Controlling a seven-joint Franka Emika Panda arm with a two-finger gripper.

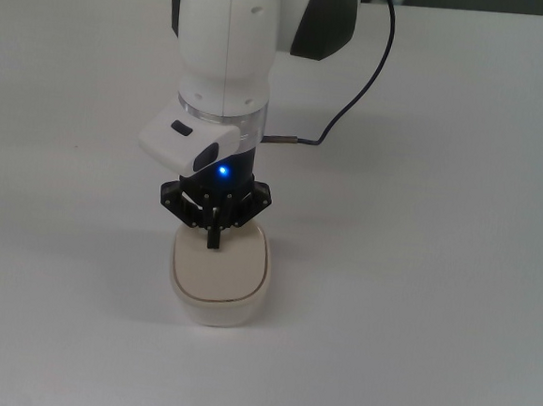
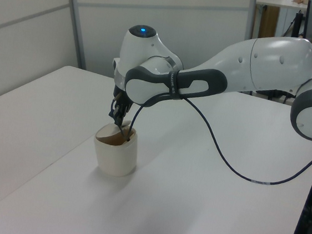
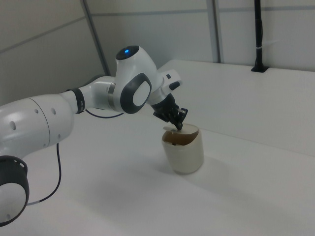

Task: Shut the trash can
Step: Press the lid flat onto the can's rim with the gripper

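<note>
The cream-beige trash can (image 1: 217, 297) stands on the white table, also seen in the left view (image 2: 116, 156) and the right view (image 3: 185, 153). Its swing lid (image 1: 221, 267) lies almost flat over the opening. In the right view the lid (image 3: 173, 131) is still tilted, with a dark brown gap showing under its edge. My gripper (image 1: 214, 240) is shut with nothing in it, and its tips press down on the lid's far edge. The side views show the gripper (image 2: 122, 126) (image 3: 178, 125) right at the can's rim.
A black cable (image 1: 360, 92) loops from the wrist over the table behind the can. Grey wall panels (image 2: 36, 32) rise beyond the table's far edge. A black post (image 3: 258, 34) stands at the far edge in the right view.
</note>
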